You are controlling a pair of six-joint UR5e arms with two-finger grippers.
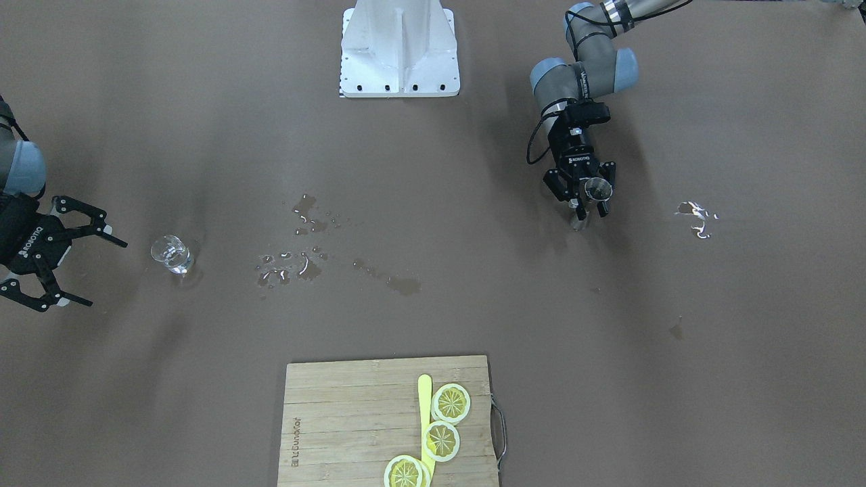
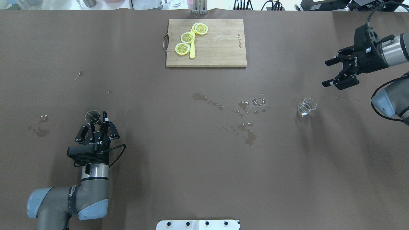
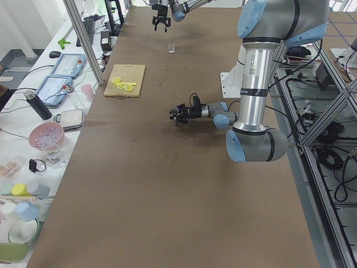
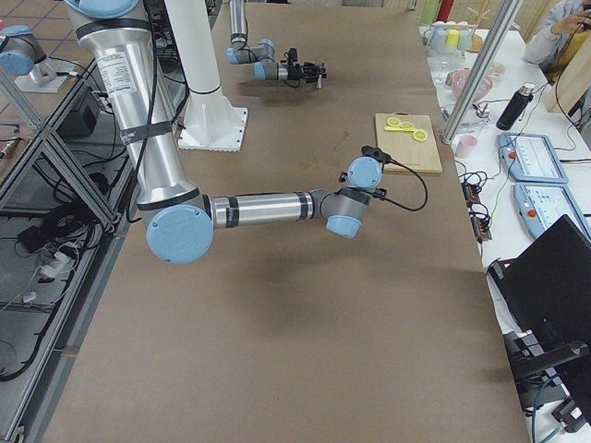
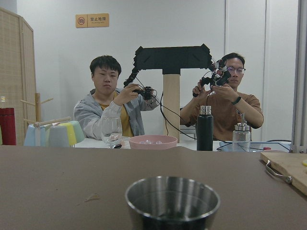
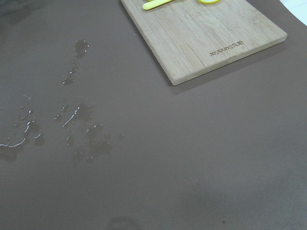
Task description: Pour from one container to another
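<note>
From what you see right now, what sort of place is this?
Probably a robotics lab, not a home kitchen: two industrial arms, the left arm and the right arm, stand at one brown-covered table, and loose cables lie beside it.

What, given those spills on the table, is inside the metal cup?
The metal cup shows only bare, shiny inner wall; its bottom lies below the picture's edge, unseen.

The cup is silver, the glass clear, the table brown.
</note>
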